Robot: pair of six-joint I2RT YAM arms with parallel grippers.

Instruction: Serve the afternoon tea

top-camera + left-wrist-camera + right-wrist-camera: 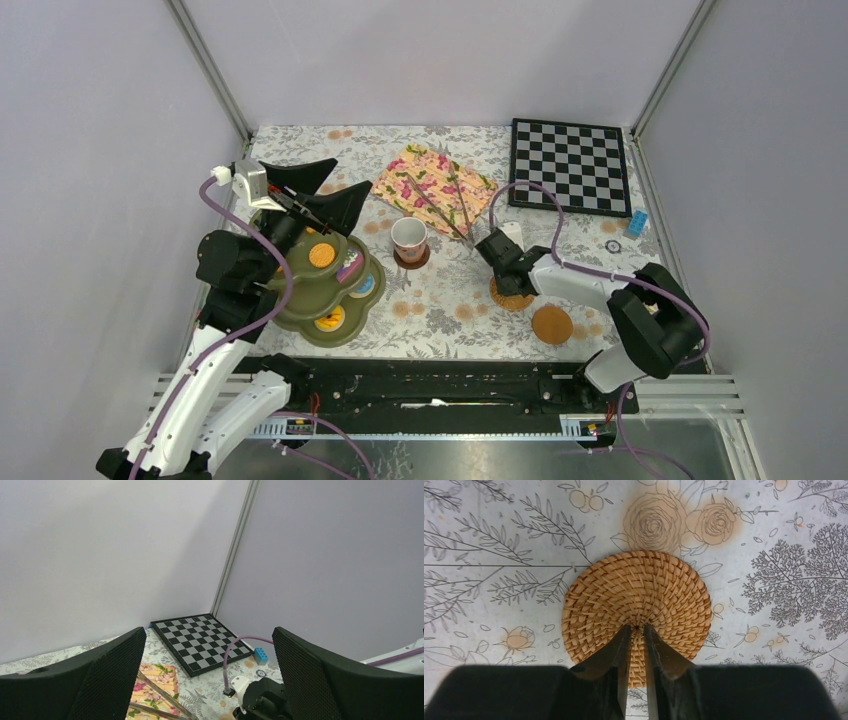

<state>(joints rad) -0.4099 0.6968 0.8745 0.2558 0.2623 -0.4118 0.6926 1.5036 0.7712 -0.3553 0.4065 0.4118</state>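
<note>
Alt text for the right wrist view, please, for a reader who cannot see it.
A round woven coaster lies on a grey floral tablecloth, seen from straight above. The right gripper reaches over its near half, black fingertips by its centre with only a narrow gap between them; whether they pinch it is unclear.

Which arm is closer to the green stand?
Left. The left gripper hangs open just beyond the stand's far edge; the right gripper is well off to the side, fingertips pinched on a coaster.

From above we overlook the whole bench (450, 300). Left wrist faces the distant chessboard (197, 640), shared overhead; right wrist hangs close above a coaster (636, 605).
</note>
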